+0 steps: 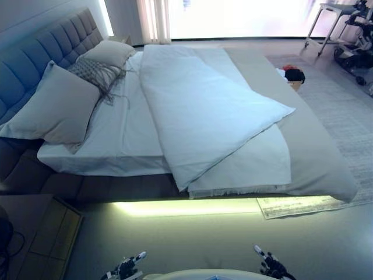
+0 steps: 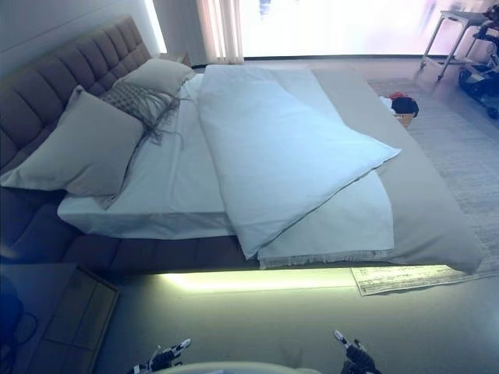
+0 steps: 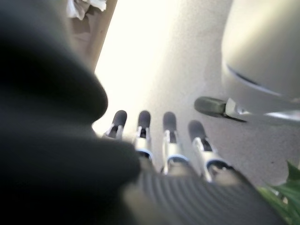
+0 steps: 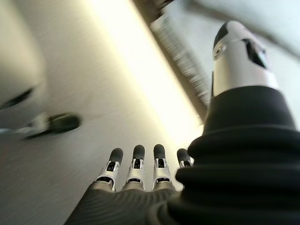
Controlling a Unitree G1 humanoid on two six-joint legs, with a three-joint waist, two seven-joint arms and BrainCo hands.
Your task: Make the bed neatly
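Note:
The bed (image 1: 87, 186) stands ahead with a grey tufted headboard (image 1: 41, 52) at the left. A white duvet (image 1: 198, 111) lies crooked across it, folded back, with one corner pointing right and one hanging over the near edge. A white sheet (image 1: 125, 128) shows bare beside it. A large grey pillow (image 1: 55, 108), a fringed cushion (image 1: 93, 73) and a second pillow (image 1: 111, 52) lie by the headboard. My left hand (image 1: 125, 268) and right hand (image 1: 269, 265) hang low over the floor, far from the bed, both open and empty.
A grey bedspread (image 1: 315, 146) covers the right side of the bed. A rug (image 1: 344, 111) lies beyond it, with a small basket of dark things (image 1: 293, 76) on it. A bedside table (image 1: 41, 233) stands at the near left. A metal stand (image 1: 332, 20) is at the far right.

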